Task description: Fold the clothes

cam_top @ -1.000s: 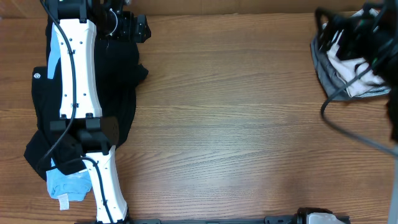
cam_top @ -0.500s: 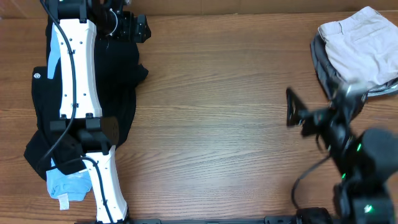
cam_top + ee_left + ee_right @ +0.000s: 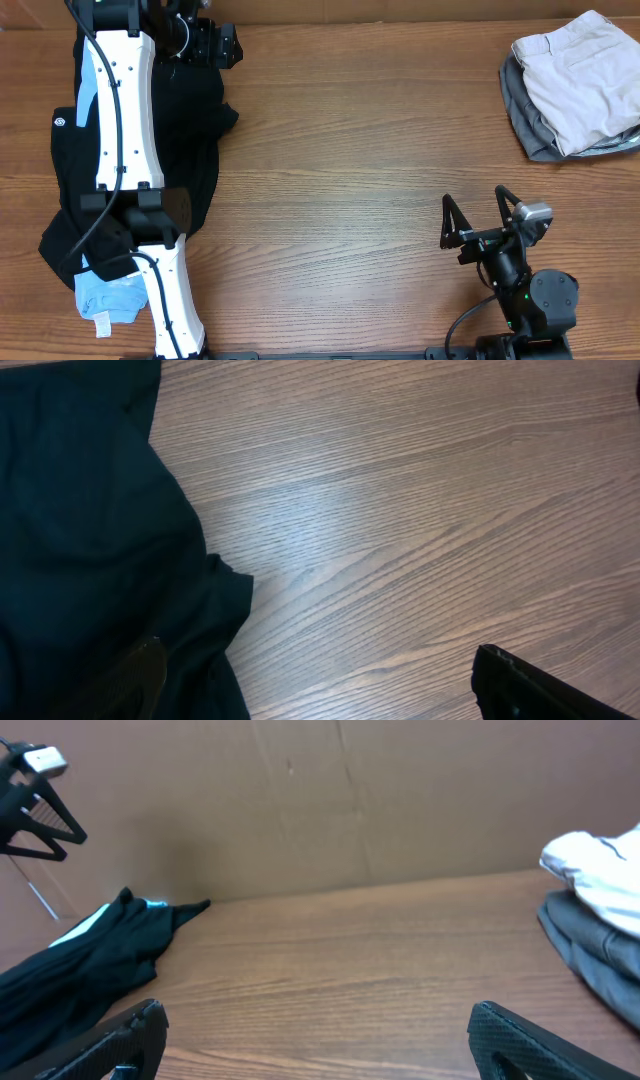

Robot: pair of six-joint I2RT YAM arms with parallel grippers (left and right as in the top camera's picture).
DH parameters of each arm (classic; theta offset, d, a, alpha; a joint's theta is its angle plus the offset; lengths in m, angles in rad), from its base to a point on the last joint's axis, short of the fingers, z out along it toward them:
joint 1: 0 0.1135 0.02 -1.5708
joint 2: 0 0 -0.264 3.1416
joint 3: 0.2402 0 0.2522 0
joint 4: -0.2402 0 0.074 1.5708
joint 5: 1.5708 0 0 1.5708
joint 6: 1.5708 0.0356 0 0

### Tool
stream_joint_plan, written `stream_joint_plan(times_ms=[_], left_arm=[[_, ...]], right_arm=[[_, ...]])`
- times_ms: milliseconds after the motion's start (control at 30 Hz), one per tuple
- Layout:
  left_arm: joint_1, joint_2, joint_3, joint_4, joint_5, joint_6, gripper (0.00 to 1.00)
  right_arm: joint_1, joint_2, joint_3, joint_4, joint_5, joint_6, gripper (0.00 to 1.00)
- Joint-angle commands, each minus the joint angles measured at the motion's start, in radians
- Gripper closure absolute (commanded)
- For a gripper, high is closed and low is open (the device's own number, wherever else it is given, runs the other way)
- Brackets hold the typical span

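1. A big garment [image 3: 195,150] lies along the left side of the table [image 3: 350,180], under the left arm [image 3: 120,110].
2. A small garment [image 3: 105,297] sits at the near left corner, partly under the big one.
3. Shorts [image 3: 580,75] rest on a folded garment [image 3: 520,125] at the far right corner.
4. The right gripper [image 3: 473,197] is near the front right edge, well apart from the shorts.

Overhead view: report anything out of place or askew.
The black garment lies crumpled on the left under the left arm, with a light-blue garment bunched at its near end. The beige shorts at far right sit folded.
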Motion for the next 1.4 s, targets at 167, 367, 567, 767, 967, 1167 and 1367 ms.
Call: stream_joint_plan(times_ms=[167, 367, 567, 767, 967, 1167, 1367], left_arm=[[-0.008, -0.006, 0.016, 0.002, -0.006, 0.003, 0.00], [-0.008, -0.006, 0.016, 0.002, -0.006, 0.003, 0.00], [-0.008, -0.006, 0.016, 0.001, -0.006, 0.003, 0.00], [-0.008, -0.006, 0.016, 0.001, -0.006, 0.003, 0.00], [-0.008, -0.006, 0.016, 0.001, -0.006, 0.003, 0.00], [-0.008, -0.006, 0.016, 0.001, -0.006, 0.003, 0.00], [-0.008, -0.006, 0.016, 0.001, -0.006, 0.003, 0.00]], right_arm=[[0.006, -0.106, -0.155, 0.135, 0.019, 0.032, 0.00], [0.006, -0.160, -0.206, 0.141, 0.043, 0.060, 0.00], [0.006, -0.227, -0.229, 0.095, 0.092, 0.055, 0.00], [0.005, -0.227, -0.229, 0.051, 0.112, 0.034, 0.00], [0.005, -0.227, -0.229, 0.052, 0.111, 0.011, 0.00], [0.005, -0.226, -0.229, 0.052, 0.112, 0.011, 0.00], [0.005, -0.226, -0.229, 0.052, 0.112, 0.011, 0.00]])
